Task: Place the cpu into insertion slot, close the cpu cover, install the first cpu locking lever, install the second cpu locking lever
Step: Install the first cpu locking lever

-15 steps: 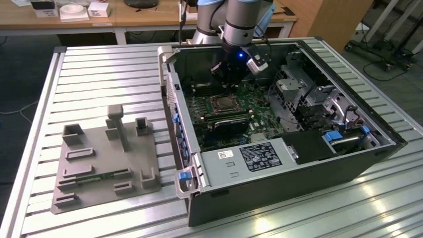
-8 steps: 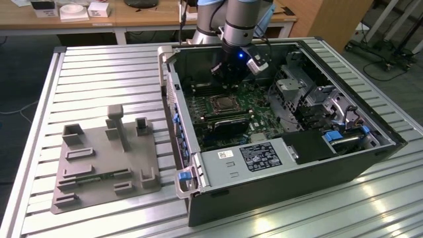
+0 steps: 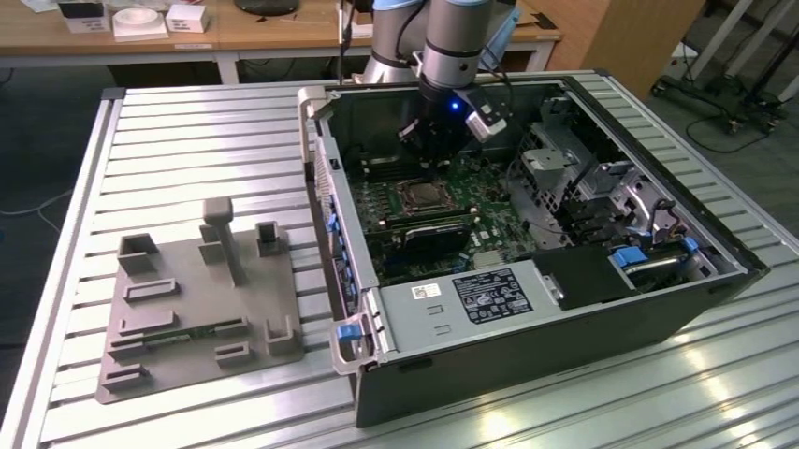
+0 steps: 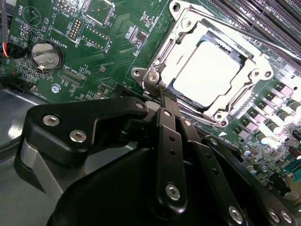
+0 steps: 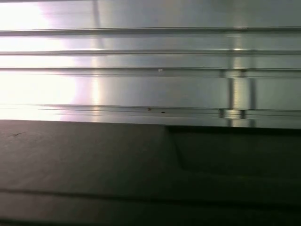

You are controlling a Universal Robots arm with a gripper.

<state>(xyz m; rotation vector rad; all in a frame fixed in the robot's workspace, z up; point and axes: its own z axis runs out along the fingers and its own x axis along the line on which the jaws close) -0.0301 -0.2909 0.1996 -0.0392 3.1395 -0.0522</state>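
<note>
one flat silver cpu (image 4: pixel 210 70) under square metal cpu cover (image 4: pixel 162 61).

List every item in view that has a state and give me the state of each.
cpu: seated in the insertion slot.
cpu cover: closed down around the cpu.
computer case: lying on its side, side panel off.
gripper: fingertips together, at the corner of the cpu cover.

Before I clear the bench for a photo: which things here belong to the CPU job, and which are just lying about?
Job:
cpu, seated in the insertion slot
cpu cover, down over it
tool, at the cover's corner

Lying about:
grey fixture plate on the table
white boxes on the wooden desk
</note>
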